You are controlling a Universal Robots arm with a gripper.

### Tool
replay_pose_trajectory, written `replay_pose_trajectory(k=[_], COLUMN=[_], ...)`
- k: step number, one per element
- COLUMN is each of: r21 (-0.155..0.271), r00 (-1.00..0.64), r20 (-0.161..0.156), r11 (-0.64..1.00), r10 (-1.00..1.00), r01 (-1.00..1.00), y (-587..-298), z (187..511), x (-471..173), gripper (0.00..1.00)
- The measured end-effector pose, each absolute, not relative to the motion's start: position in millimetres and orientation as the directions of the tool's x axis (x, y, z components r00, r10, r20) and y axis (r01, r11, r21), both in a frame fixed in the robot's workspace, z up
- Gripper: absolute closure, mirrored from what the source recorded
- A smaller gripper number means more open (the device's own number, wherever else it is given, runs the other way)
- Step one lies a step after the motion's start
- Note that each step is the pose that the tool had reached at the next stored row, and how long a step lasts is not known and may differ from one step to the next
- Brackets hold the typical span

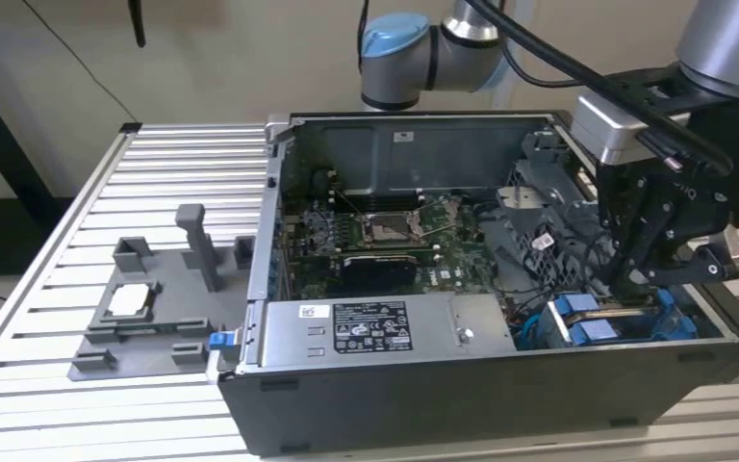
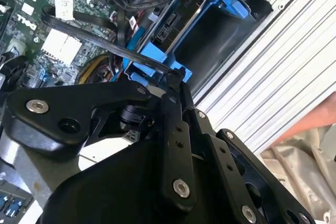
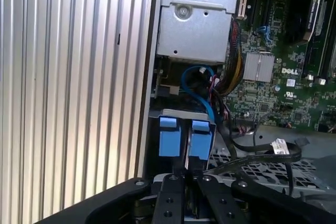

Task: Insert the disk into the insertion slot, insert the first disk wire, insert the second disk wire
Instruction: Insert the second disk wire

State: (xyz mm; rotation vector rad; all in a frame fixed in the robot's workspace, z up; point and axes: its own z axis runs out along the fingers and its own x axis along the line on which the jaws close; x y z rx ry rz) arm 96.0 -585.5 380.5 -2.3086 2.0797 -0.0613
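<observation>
The disk's blue carrier [image 1: 595,330] sits in the insertion slot [image 1: 560,337] of the drive cage, at the case's front corner on the exterior view's right. Its two blue end tabs [image 3: 168,137] face me, with a strip of silver-grey top [image 3: 184,114] behind them. My gripper [image 1: 633,284] hangs just above those tabs. In both wrist views its black fingers [image 3: 170,192] stand close together, shut on the end of a black disk wire [image 2: 105,45]. That wire carries a white tag [image 3: 278,148] and loops back over the motherboard. Its tip [image 2: 176,73] lies against the blue carrier [image 2: 152,56].
The open computer case stands on a slatted metal table [image 1: 177,164]. A grey power supply box [image 1: 357,327] and the motherboard [image 1: 383,231] lie beside the cage. A blue cable [image 3: 197,85] curls behind the disk. A grey plastic fixture tray [image 1: 139,308] sits at the exterior view's left.
</observation>
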Motion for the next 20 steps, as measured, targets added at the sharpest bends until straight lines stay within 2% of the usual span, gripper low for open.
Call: replay_pose_trajectory(k=[5, 14, 20], r21=[-0.035, -0.047, -0.005], r00=[0.099, 0.080, 0.072], r20=[-0.011, -0.141, -0.144], r11=[-0.099, -0.074, -0.072], r10=[-0.995, -0.987, -0.987], r01=[-0.994, -0.996, -0.997], y=[-587, -587, -587], z=[379, 377, 375], x=[98, 99, 109], gripper=[0.84, 0.84, 0.84])
